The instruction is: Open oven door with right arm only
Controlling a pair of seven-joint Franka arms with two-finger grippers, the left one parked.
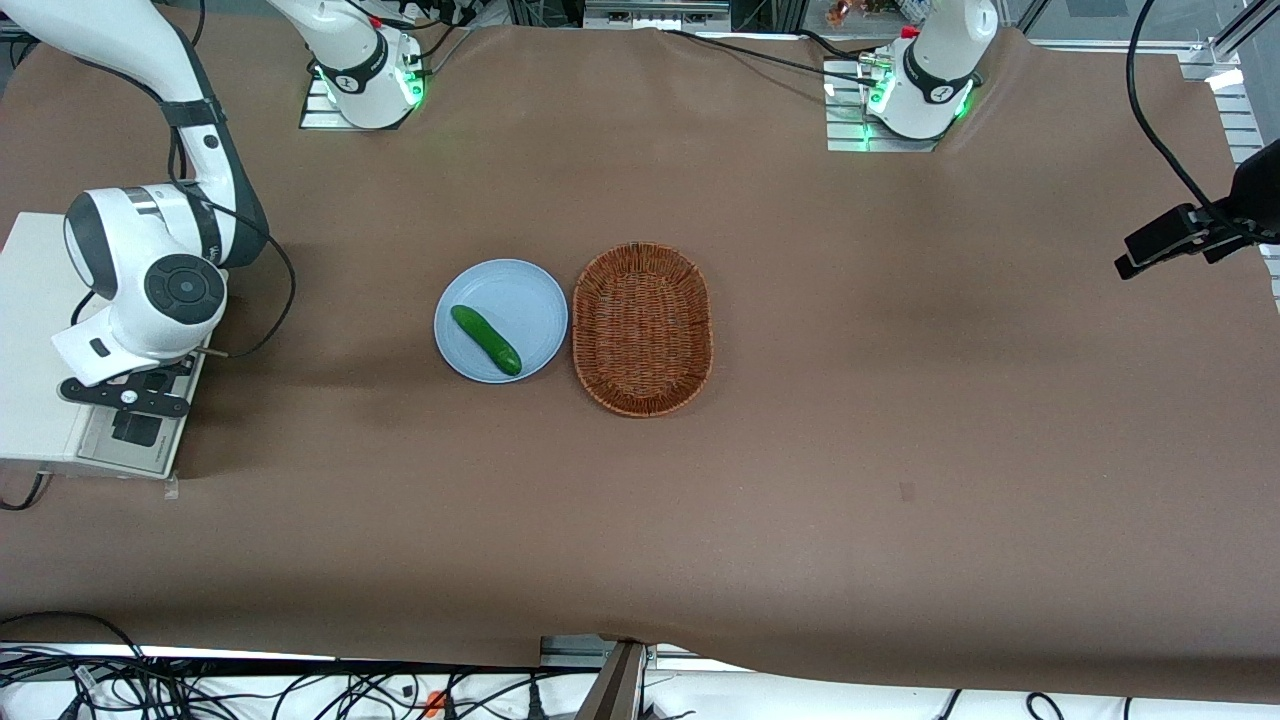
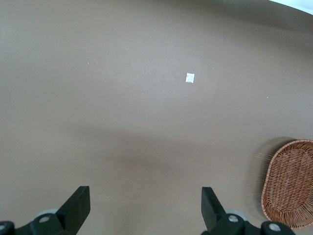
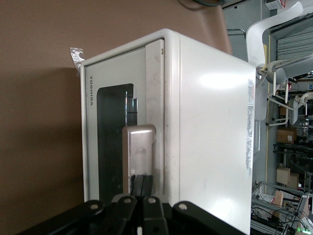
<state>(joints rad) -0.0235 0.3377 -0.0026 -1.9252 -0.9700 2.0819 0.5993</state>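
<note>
A white toaster oven (image 1: 40, 340) is seen at the working arm's end of a brown table (image 1: 800, 500). The right arm (image 1: 150, 270) is bent down over the oven's front edge, and its black gripper (image 1: 125, 395) is held low against the top of the oven door (image 3: 115, 147).

From the right wrist view, the oven door is shown flush with the white casing, its dark glass window (image 3: 111, 142) framed in light grey. No gap is seen along the door's edge, so the door is judged to be closed. The silver handle (image 3: 139, 149) is seen directly ahead of the gripper, with the dark fingers (image 3: 137, 185) drawn close together at the handle's end. The gripper is judged to be shut at the handle's end, not around it, though the contact itself is partly hidden by the gripper body.

The reach appears to be done. The pull that swings the door down and open is judged to be left entirely.

Near the middle of the table, well apart from the oven, a pale blue plate (image 1: 520, 285) is placed with a green cucumber (image 1: 486, 340) lying on it. A woven brown basket (image 1: 642, 328) is set just beside the plate, toward the parked arm's end.
</note>
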